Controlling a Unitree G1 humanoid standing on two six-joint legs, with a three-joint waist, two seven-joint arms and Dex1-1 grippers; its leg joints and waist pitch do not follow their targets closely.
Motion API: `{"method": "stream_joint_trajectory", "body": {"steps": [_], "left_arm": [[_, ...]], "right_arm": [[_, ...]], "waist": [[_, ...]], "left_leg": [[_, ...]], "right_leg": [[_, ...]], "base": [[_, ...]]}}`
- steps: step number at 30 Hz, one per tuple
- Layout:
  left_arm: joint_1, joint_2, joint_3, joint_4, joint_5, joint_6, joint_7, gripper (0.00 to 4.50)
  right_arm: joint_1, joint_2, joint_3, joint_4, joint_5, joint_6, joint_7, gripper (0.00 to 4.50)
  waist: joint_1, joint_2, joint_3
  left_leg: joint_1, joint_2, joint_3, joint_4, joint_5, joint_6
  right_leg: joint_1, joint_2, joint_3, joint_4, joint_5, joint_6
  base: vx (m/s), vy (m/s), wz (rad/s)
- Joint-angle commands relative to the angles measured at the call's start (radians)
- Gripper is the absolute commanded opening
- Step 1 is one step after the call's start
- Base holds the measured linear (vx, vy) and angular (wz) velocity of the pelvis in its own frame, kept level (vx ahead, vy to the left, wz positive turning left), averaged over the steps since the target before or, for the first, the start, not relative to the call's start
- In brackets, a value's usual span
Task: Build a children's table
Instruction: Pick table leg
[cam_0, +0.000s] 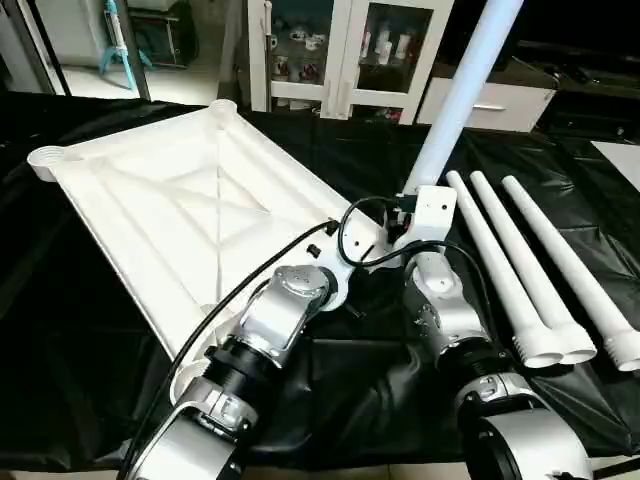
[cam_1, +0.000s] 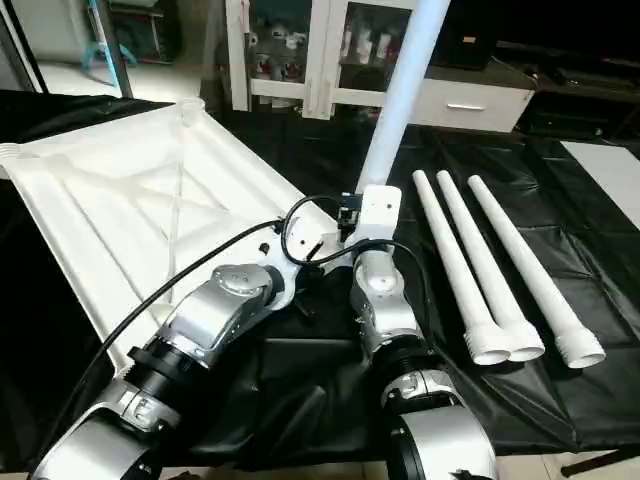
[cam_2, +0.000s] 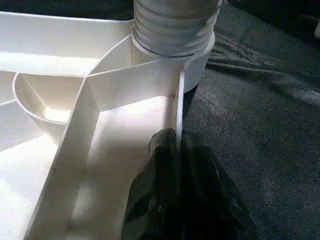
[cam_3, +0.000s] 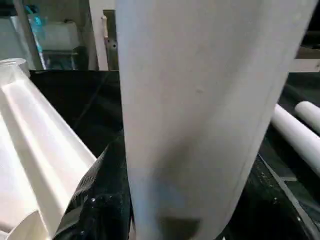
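Tabletop, ribbed white plastic, underside up; one tube leg standing in corner socket.
Left gripper pinched shut on tabletop's thin wall; right gripper clasps the smooth upright leg.

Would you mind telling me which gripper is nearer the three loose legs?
Right. The right gripper holds the upright leg beside the loose legs; the left gripper clamps the tabletop rim, farther away.

White tube leg stands upright between the black jaws
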Motion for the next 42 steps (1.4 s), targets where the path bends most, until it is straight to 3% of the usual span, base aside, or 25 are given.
{"method": "stream_joint_trajectory", "body": {"steps": [1, 3, 5, 6, 7, 10, 11, 13, 15, 17, 20, 22, 27, 30, 34, 38, 42], "left_arm": [[-0.065, 0.037, 0.094, -0.065, 0.015, -0.039, 0.076, 0.0], [-0.064, 0.04, 0.093, -0.067, 0.014, -0.038, 0.073, 0.0], [-0.063, 0.042, 0.093, -0.068, 0.012, -0.037, 0.071, 0.0], [-0.062, 0.046, 0.092, -0.068, 0.011, -0.037, 0.068, 0.0], [-0.062, 0.046, 0.092, -0.068, 0.011, -0.037, 0.068, 0.0], [-0.063, 0.057, 0.089, -0.066, 0.005, -0.037, 0.062, 0.0], [-0.063, 0.057, 0.089, -0.066, 0.005, -0.037, 0.062, 0.0], [-0.063, 0.06, 0.087, -0.064, 0.004, -0.039, 0.057, 0.0], [-0.064, 0.062, 0.088, -0.062, 0.003, -0.04, 0.055, 0.0], [-0.065, 0.063, 0.087, -0.061, 0.003, -0.041, 0.054, 0.0], [-0.065, 0.065, 0.085, -0.061, 0.002, -0.043, 0.051, 0.0], [-0.065, 0.067, 0.083, -0.062, 0.0, -0.041, 0.048, 0.0], [-0.066, 0.067, 0.083, -0.061, -0.001, -0.042, 0.043, 0.0], [-0.062, 0.071, 0.082, -0.061, -0.001, -0.045, 0.039, 0.0], [-0.044, 0.089, 0.073, -0.072, 0.003, -0.048, 0.025, 0.0], [-0.032, 0.11, 0.056, -0.077, 0.012, -0.058, 0.002, 0.0], [-0.008, 0.148, 0.024, -0.087, 0.018, -0.094, -0.058, 0.0]], "right_arm": [[0.08, -0.01, -0.029, 0.113, 0.018, 0.044, 0.039, 1.86], [0.076, -0.011, -0.027, 0.108, 0.02, 0.039, 0.058, 2.56], [0.073, -0.012, -0.026, 0.099, 0.022, 0.038, 0.078, 2.62], [0.071, -0.013, -0.026, 0.083, 0.025, 0.037, 0.109, 2.75], [0.071, -0.013, -0.026, 0.083, 0.025, 0.037, 0.109, 2.9], [0.07, -0.018, -0.025, 0.036, 0.036, 0.034, 0.176, 3.03], [0.07, -0.018, -0.025, 0.036, 0.036, 0.034, 0.176, 3.21], [0.074, -0.021, -0.028, -0.001, 0.049, 0.043, 0.217, 3.41], [0.077, -0.026, -0.021, -0.022, 0.047, 0.041, 0.235, 3.48], [0.08, -0.026, -0.023, -0.035, 0.051, 0.04, 0.248, 3.73], [0.086, -0.025, -0.028, -0.045, 0.049, 0.039, 0.247, 3.81], [0.094, -0.022, -0.029, -0.051, 0.048, 0.041, 0.252, 3.81], [0.108, -0.016, -0.026, -0.063, 0.045, 0.044, 0.258, 3.81], [0.118, -0.011, -0.021, -0.068, 0.038, 0.046, 0.261, 3.81], [0.13, -0.003, -0.014, -0.076, 0.03, 0.05, 0.263, 3.81], [0.135, 0.001, -0.011, -0.083, 0.026, 0.052, 0.264, 3.81], [0.138, 0.003, -0.005, -0.091, 0.019, 0.052, 0.266, 3.81]], "waist": [[-0.001, 0.011, -0.057], [-0.001, 0.011, -0.057], [-0.003, 0.012, -0.057], [-0.003, 0.01, -0.062], [-0.004, 0.008, -0.062], [-0.006, 0.012, -0.069], [-0.004, 0.009, -0.073], [-0.006, 0.008, -0.074], [-0.005, 0.011, -0.074], [-0.005, 0.011, -0.075], [-0.004, 0.013, -0.079], [-0.004, 0.013, -0.074], [-0.002, 0.015, -0.071], [0.001, 0.017, -0.073], [0.003, 0.018, -0.076], [0.003, 0.02, -0.075], [0.003, 0.022, -0.072]], "left_leg": [[-0.009, 0.049, -0.011, -0.073, -0.153, 0.036], [-0.008, 0.05, -0.01, -0.073, -0.161, 0.042], [-0.01, 0.05, -0.011, -0.073, -0.169, 0.043], [-0.016, 0.051, -0.012, -0.071, -0.141, 0.045], [-0.013, 0.051, -0.011, -0.069, -0.125, 0.048], [-0.014, 0.048, -0.007, -0.057, -0.02, 0.088], [-0.016, 0.044, -0.004, -0.049, 0.033, 0.113], [-0.017, 0.042, -0.003, -0.044, 0.089, 0.158], [-0.013, 0.046, -0.002, -0.04, 0.101, 0.191], [-0.013, 0.05, -0.002, -0.036, 0.107, 0.198], [-0.013, 0.05, -0.002, -0.03, 0.125, 0.203], [-0.015, 0.05, 0.0, -0.03, 0.105, 0.204], [-0.015, 0.051, 0.001, -0.034, 0.022, 0.157], [-0.015, 0.05, 0.001, -0.033, 0.037, 0.146], [-0.017, 0.047, 0.001, -0.029, 0.069, 0.159], [-0.016, 0.049, 0.001, -0.03, 0.057, 0.161], [-0.013, 0.051, 0.001, -0.034, 0.021, 0.138]], "right_leg": [[0.051, -0.073, 0.054, -0.073, -0.137, -0.151], [0.051, -0.074, 0.054, -0.076, -0.159, -0.153], [0.052, -0.074, 0.054, -0.077, -0.173, -0.158], [0.057, -0.078, 0.055, -0.073, -0.147, -0.159], [0.057, -0.075, 0.054, -0.07, -0.128, -0.163], [0.058, -0.072, 0.054, -0.052, 0.02, -0.204], [0.06, -0.071, 0.055, -0.042, 0.106, -0.226], [0.061, -0.068, 0.053, -0.034, 0.193, -0.258], [0.057, -0.07, 0.052, -0.034, 0.187, -0.286], [0.055, -0.071, 0.051, -0.032, 0.17, -0.297], [0.052, -0.07, 0.05, -0.027, 0.174, -0.307], [0.049, -0.07, 0.05, -0.031, 0.151, -0.308], [0.048, -0.069, 0.052, -0.038, 0.06, -0.286], [0.049, -0.069, 0.052, -0.033, 0.092, -0.282], [0.051, -0.069, 0.052, -0.028, 0.143, -0.291], [0.05, -0.07, 0.052, -0.029, 0.125, -0.294], [0.047, -0.069, 0.052, -0.033, 0.079, -0.28]], "base": [[0.0, 0.0, 0.0], [0.0, 0.0, 0.0], [0.0, 0.0, 0.0], [0.0, 0.0, 0.0], [0.0, 0.0, 0.0], [0.0, 0.0, 0.0], [0.0, 0.0, 0.0], [0.0, 0.0, 0.0], [0.0, 0.0, 0.0], [0.0, 0.0, 0.0], [0.0, 0.0, 0.0], [0.0, 0.0, 0.0], [0.0, 0.0, 0.0], [0.0, 0.0, 0.0], [0.0, 0.0, 0.0], [0.0, 0.0, 0.0], [0.0, 0.0, 0.0]]}}
